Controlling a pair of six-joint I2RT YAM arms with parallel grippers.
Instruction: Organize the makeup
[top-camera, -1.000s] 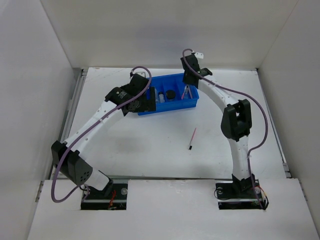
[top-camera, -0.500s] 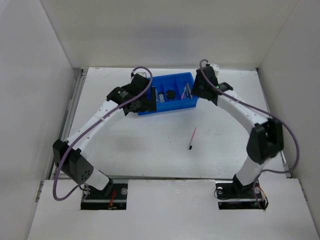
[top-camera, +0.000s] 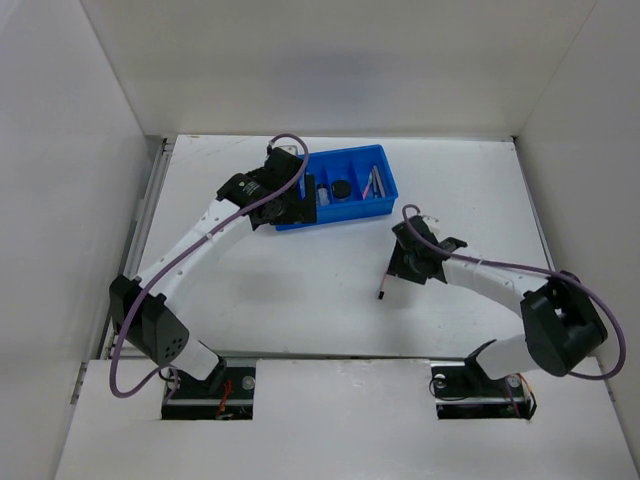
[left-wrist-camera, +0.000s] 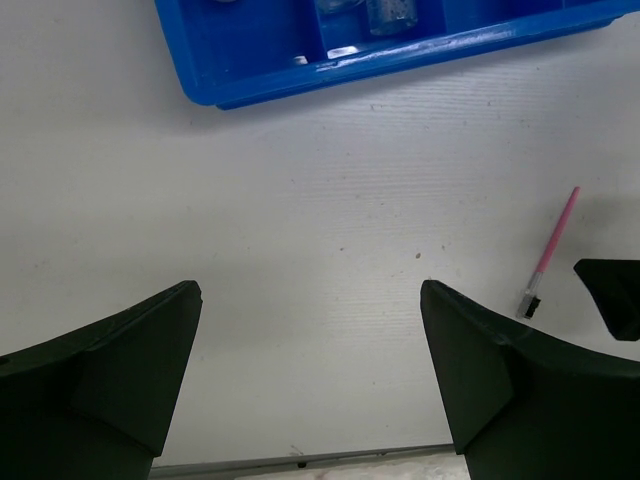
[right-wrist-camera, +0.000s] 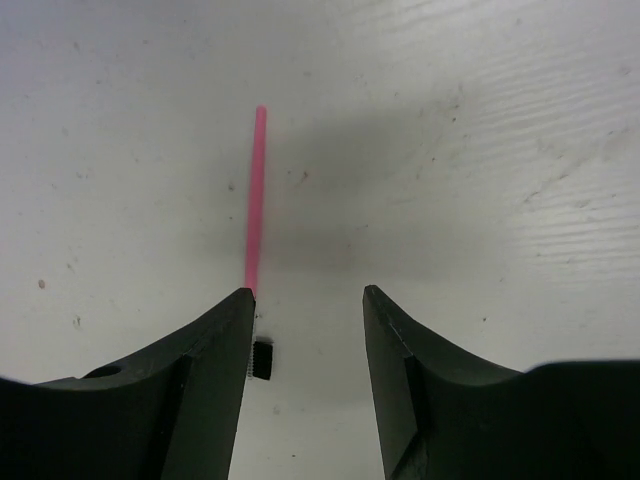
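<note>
A thin pink pencil (top-camera: 385, 277) with a black end lies on the white table. It also shows in the right wrist view (right-wrist-camera: 255, 200) and the left wrist view (left-wrist-camera: 550, 248). My right gripper (right-wrist-camera: 305, 295) is open just above it, its left finger (right-wrist-camera: 215, 380) over the pencil's lower part. In the top view the right gripper (top-camera: 402, 262) sits beside the pencil. The blue tray (top-camera: 385, 205) holds a round black jar (top-camera: 341, 188), a small clear bottle (top-camera: 322, 193) and pencils (top-camera: 374, 181). My left gripper (left-wrist-camera: 310, 295) is open and empty, near the tray's left end (top-camera: 292, 200).
The blue tray's front wall (left-wrist-camera: 400, 65) shows at the top of the left wrist view. White walls enclose the table on three sides. A metal rail (top-camera: 148, 200) runs along the table's left edge.
My right arm has swung from over the tray's right end down toward the front, and its gripper now sits over the pink pencil. The left arm has barely moved.
</note>
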